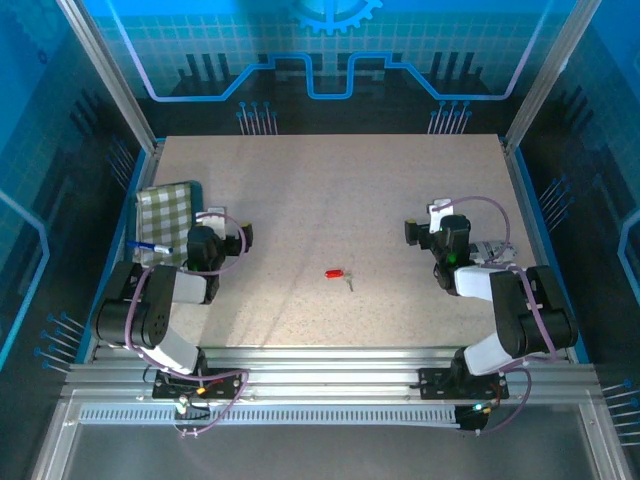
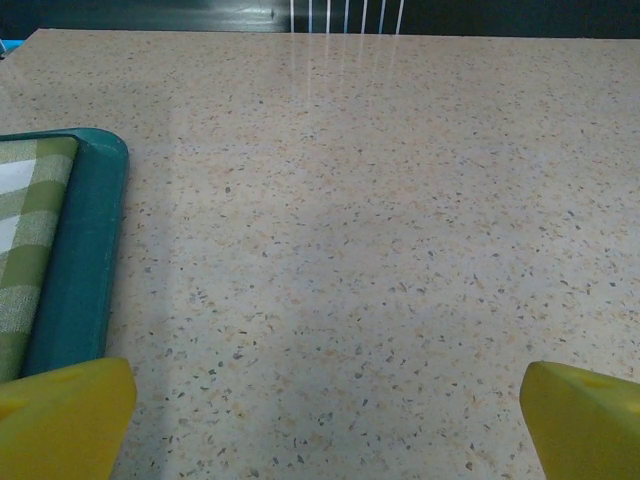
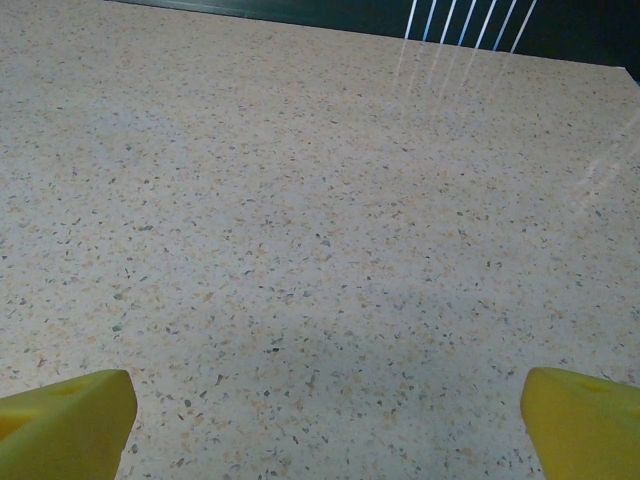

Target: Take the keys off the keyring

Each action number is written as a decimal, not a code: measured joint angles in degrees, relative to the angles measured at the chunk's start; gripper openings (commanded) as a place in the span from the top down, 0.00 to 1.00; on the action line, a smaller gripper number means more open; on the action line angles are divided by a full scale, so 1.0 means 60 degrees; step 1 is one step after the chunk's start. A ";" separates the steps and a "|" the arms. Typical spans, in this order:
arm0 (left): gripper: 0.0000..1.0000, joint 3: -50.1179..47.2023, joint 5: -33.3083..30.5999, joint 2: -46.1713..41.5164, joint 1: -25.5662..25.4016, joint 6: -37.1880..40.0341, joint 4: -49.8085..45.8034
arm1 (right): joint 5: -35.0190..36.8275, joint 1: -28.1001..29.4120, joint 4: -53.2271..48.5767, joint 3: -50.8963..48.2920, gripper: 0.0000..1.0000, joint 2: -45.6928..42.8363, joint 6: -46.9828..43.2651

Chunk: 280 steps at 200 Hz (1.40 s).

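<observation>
A tiny grey key (image 1: 349,283) lies in the middle of the speckled table, touching a small red tag (image 1: 335,272). The keyring itself is too small to make out. My left gripper (image 1: 230,223) rests low at the left, well apart from the key, with its jaws wide open. In the left wrist view its yellow fingertips (image 2: 70,410) stand far apart over bare table. My right gripper (image 1: 424,219) sits at the right, also far from the key and open. Its yellow fingertips (image 3: 580,420) frame nothing but table top.
A teal tray (image 1: 143,200) with a green checked cloth (image 1: 167,207) stands at the left edge, just beside the left gripper; its rim (image 2: 85,260) is close to the left finger. A blue pen-like object (image 1: 150,247) lies on the tray. Metal rails border the table.
</observation>
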 measured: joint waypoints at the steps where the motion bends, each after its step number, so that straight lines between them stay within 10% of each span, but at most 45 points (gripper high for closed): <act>1: 0.01 0.0000 0.0000 0.0000 0.0000 0.0000 -0.0004 | 0.0000 0.0000 -0.0007 0.0000 0.00 0.0000 0.0000; 93: 0.01 0.2018 -0.0342 -0.2856 0.0025 -0.1869 -0.4462 | -0.1515 -0.0637 -0.3534 0.1410 0.00 -0.3552 0.2284; 118: 0.09 0.2969 0.0954 -0.3242 0.0178 -0.3107 -0.5719 | -0.3683 -0.2288 -0.3847 0.1341 0.39 -0.3767 0.4503; 136: 0.17 0.3523 0.2098 -0.3111 0.0004 -0.3501 -0.6685 | -0.5260 -0.3020 -0.3719 0.1002 0.38 -0.3690 0.5810; 163: 0.24 0.4368 0.3435 -0.2466 -0.1158 -0.3461 -0.8098 | -0.6750 -0.2987 -0.4149 0.0761 0.27 -0.4084 0.6645; 206: 0.39 0.5308 0.5115 -0.1060 -0.2962 -0.2918 -0.9715 | -0.8211 -0.3013 -0.4765 0.0798 0.39 -0.5129 0.7002; 280: 0.44 0.7792 0.5519 0.1650 -0.5217 -0.0860 -1.2156 | -0.8459 -0.1617 -0.6437 0.0892 0.37 -0.5355 0.6186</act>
